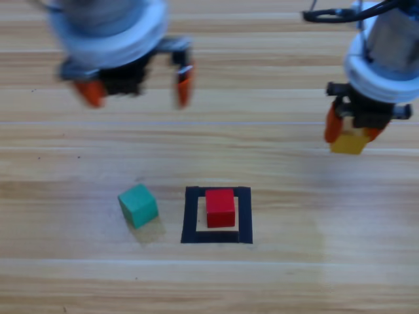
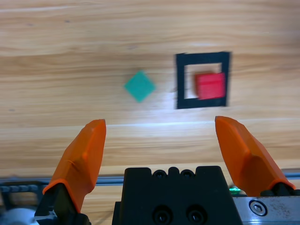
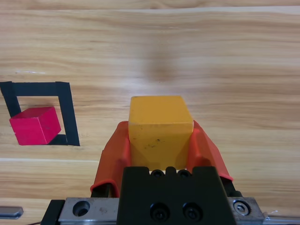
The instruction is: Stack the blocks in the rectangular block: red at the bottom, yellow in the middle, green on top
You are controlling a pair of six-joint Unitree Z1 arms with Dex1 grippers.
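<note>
Nearest the overhead camera, the left gripper (image 1: pixel 139 88) hangs above the table's (image 1: pixel 65 275) far left part, its two orange jaws spread wide with nothing between them; in its wrist view the same gripper (image 2: pixel 159 136) looks down past the parted jaws at the green and red cubes on the table. Right gripper (image 1: pixel 352 134), at the far right of the overhead view and well apart from the tape square, has its jaws closed on the yellow cube (image 1: pixel 349 142), which shows below the jaws with one orange finger on each side; in the right wrist view the yellow cube (image 3: pixel 161 124) sits squarely between the fingers of that gripper (image 3: pixel 161 140), its matte top face and front face both visible, with a few small dark specks on the front. Red cube (image 1: pixel 220 207) rests on the table inside the tape square (image 1: pixel 191 216), a flat black outline more than twice as wide as the cube; the cube sits toward the square's right side, with pale wood showing to its left. Green cube (image 1: pixel 138 205), teal and matte, lies on the table just left of the square, outside it, turned cornerwise to the tape edges and not touching them. All three cubes appear equal in size.
</note>
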